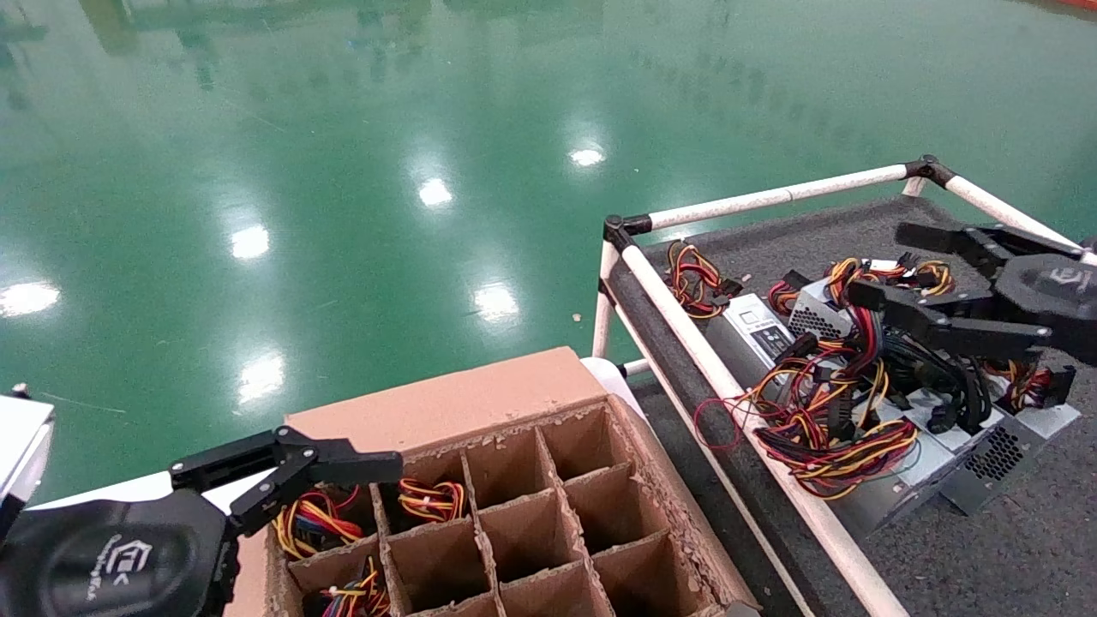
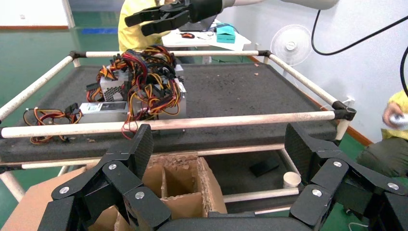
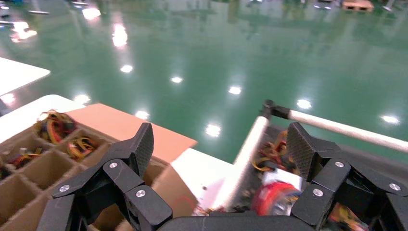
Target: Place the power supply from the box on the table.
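Observation:
The box [image 1: 446,403] stands at the lower left, and its divider cells are mostly empty. Red, yellow and orange wire bundles [image 1: 313,518] fill its left cells; the power supply bodies under them are hidden. My left gripper [image 1: 343,488] hovers open over the box's left edge with nothing between its fingers [image 2: 219,144]. On the table [image 1: 1011,548] several power supplies [image 1: 814,317] lie in a tangle of wires. My right gripper [image 1: 878,261] hangs open and empty just above that pile, and its wrist view looks back towards the box [image 3: 110,125].
A flat silver unit with a label [image 1: 758,330] lies beside the table's white rail [image 1: 686,326]. A loose wire bundle [image 1: 694,278] sits at the table's far corner. Glossy green floor [image 1: 343,171] lies beyond. A white cup [image 2: 291,179] stands below the table.

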Robot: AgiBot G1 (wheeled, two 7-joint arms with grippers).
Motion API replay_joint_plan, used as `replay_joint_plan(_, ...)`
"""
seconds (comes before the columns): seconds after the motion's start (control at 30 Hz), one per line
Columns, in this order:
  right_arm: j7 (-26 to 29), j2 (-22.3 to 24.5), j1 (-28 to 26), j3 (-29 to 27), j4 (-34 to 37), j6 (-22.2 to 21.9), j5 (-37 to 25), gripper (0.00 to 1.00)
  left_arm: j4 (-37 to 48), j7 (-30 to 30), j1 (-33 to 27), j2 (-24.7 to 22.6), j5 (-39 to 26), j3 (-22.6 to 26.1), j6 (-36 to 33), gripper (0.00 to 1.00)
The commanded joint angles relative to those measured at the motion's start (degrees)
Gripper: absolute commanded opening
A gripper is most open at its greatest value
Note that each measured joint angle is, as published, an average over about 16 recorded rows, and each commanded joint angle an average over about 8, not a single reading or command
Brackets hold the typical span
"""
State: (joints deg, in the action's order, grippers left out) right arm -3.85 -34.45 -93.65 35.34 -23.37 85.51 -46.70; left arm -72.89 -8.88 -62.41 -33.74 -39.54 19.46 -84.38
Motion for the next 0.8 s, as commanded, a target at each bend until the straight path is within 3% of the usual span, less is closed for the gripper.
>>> replay_joint_plan(0.03,0.6,0.0,1.4,-0.8,-2.1,0.0,0.2,1.00,0.0,0.0,0.0,0.0,0.0,0.0,0.0,1.00)
replay_joint_plan(0.8,7.8,-0.3,17.0,-10.3,-26.7,0.1,2.6,1.00,0.0,0.0,0.0,0.0,0.0,0.0,0.0,1.00)
